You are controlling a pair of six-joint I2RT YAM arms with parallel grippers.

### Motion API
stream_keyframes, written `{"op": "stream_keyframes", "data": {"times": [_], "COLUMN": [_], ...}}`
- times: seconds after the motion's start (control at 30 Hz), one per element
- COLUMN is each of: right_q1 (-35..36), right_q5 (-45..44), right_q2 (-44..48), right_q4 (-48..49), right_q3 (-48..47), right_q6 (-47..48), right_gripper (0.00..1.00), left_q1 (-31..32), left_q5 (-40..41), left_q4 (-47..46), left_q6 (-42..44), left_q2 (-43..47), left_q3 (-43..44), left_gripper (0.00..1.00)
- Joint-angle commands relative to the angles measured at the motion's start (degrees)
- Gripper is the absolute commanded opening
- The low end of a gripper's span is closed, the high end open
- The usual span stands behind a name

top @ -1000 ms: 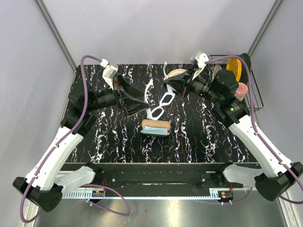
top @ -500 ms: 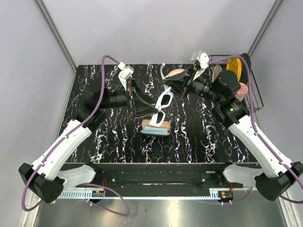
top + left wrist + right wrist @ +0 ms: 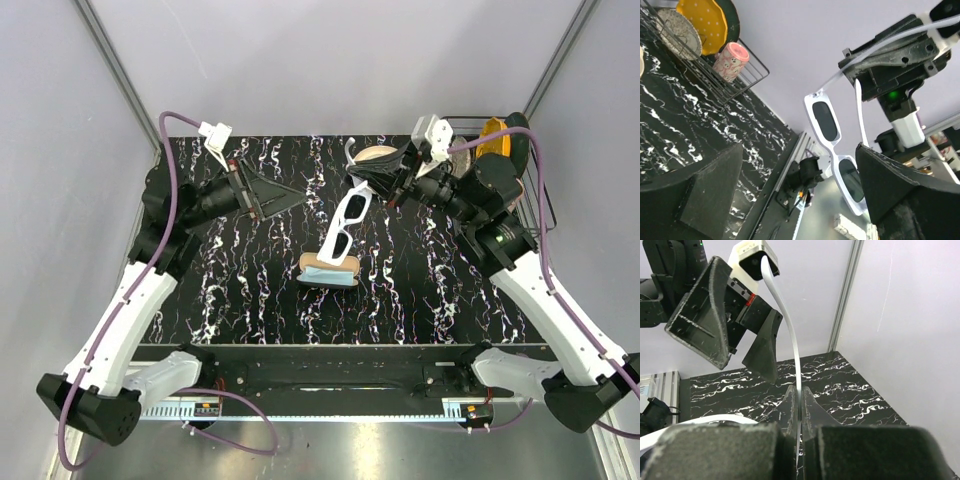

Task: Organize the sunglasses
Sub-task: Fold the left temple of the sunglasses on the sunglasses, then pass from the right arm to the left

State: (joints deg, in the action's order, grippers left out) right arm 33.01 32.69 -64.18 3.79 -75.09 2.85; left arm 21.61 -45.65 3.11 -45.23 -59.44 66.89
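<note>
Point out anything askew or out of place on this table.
The sunglasses hang tilted in the air, pinched by a single thin arm in the shut right hand, with their lower end over the case that holds the blue cloth. Their arms are unfolded. The open left hand holds nothing.

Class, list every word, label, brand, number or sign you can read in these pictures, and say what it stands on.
No text can be read in any view.
Small stickers on the front rail: too small to read.
Pink cup: printed pattern, no legible words.
</note>
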Motion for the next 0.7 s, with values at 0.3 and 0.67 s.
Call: {"op": "stream_keyframes", "data": {"times": [0.3, 0.67], "right_q1": [0.65, 0.74], "right_q5": [3.26, 3.61], "right_q2": [1.08, -0.24], "right_q4": [5.44, 6.75], "right_q3": [-0.32, -0.06], "right_q6": [-0.57, -1.01], "right_gripper": [0.00, 0.00], "left_q1": [-0.69, 6.78], "left_q5": [-7.70, -11.74], "left_q4": [-19.00, -12.34], "left_q6": [-25.41, -23.67], "left_q2": [-2.96, -9.47], "left_q3": [-3.52, 0.43], "left_gripper": [0.82, 0.59]}}
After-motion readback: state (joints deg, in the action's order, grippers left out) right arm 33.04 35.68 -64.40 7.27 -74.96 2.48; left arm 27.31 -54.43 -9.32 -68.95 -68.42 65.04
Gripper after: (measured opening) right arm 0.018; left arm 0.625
